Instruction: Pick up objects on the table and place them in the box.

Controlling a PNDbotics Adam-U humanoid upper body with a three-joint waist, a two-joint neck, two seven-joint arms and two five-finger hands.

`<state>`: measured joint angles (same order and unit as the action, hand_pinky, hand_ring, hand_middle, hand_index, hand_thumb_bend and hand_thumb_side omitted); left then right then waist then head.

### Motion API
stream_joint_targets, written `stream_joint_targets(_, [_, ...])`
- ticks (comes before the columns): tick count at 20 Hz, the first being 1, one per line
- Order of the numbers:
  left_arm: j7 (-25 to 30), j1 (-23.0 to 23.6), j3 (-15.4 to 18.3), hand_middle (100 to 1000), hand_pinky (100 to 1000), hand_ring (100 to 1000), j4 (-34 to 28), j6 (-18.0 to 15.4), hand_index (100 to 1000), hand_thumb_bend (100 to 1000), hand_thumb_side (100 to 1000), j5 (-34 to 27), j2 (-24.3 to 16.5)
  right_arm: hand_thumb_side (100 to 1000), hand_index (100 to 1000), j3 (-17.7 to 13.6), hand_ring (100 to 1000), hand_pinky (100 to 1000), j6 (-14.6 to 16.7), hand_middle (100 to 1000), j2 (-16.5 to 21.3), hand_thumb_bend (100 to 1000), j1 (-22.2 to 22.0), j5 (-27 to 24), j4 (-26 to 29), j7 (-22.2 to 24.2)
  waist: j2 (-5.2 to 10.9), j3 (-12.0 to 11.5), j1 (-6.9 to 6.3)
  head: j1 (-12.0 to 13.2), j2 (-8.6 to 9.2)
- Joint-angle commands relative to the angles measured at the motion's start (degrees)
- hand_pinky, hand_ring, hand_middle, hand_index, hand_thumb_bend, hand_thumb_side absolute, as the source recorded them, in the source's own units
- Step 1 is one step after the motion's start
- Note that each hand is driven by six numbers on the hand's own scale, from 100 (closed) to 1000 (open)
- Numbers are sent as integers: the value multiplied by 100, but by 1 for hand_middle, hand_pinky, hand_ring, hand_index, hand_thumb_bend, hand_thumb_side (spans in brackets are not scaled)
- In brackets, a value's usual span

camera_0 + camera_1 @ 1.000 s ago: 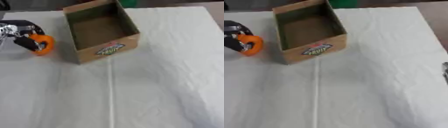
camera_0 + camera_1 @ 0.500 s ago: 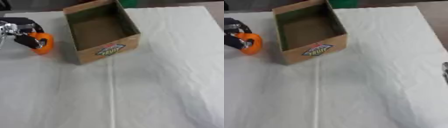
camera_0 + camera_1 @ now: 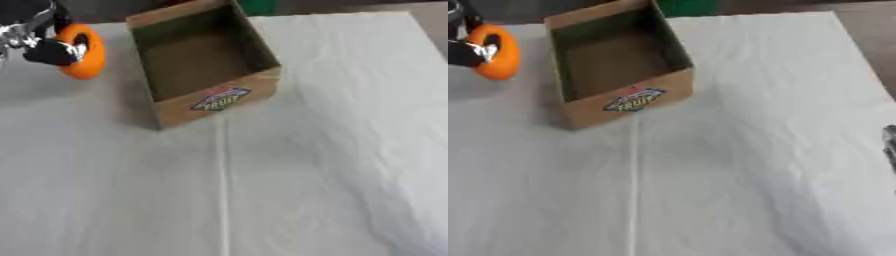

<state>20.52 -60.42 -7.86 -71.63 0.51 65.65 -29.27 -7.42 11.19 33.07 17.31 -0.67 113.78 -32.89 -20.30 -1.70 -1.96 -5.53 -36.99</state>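
At upper left of the frame, the robot's left hand pinches an orange fruit just above the white-covered table, beside the open cardboard box, apparently carrying it toward the empty box.

Left hand is up in the top-left corner, fingers curled round an orange fruit, held just left of the box. Box is open cardboard with a fruit label on the near side, sitting on the white tablecloth. A sliver of the right hand pokes in at the right edge.
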Motion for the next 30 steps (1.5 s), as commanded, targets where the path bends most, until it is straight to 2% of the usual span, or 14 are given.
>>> stream_joint_targets(1, [-415, -250, 138, 479, 100, 358, -395, 58, 504, 100, 474, 187, -153, 1000, 837, -62, 791, 782, 5, 764, 118, 100, 31, -61, 81, -34, 173, -12, 5, -28, -23])
stream_joint_targets(7, [-835, -649, 195, 478, 100, 352, -680, 277, 517, 100, 489, 181, 48, 1000, 836, -51, 791, 782, 6, 763, 136, 100, 34, -85, 81, -37, 208, -6, -1, -20, 5])
stream_joint_targets(12, [-1201, -1101, 89, 478, 100, 352, -548, 161, 518, 100, 491, 187, 494, 1000, 836, -28, 791, 781, 14, 763, 139, 100, 62, -119, 81, -12, 231, 32, 3, 18, 7])
stream_joint_targets(16, [-1444, -1365, 16, 485, 100, 359, -140, 64, 523, 100, 487, 336, 1026, 1000, 836, -4, 791, 782, 26, 763, 126, 100, 116, -163, 81, 24, 233, 82, 7, 90, 28])
stream_joint_targets(21, [-1585, -1350, -93, 494, 100, 367, 540, -111, 530, 100, 468, 643, 1541, 1000, 835, 16, 791, 782, 41, 763, 103, 100, 185, -219, 81, 70, 214, 160, -8, 142, 92])
stream_joint_targets(30, [-1540, -1150, -149, 507, 100, 382, 1565, -438, 543, 100, 444, 938, 1879, 1000, 835, -11, 792, 783, 47, 762, 79, 100, 204, -231, 81, 58, 163, 194, -46, 26, 77])
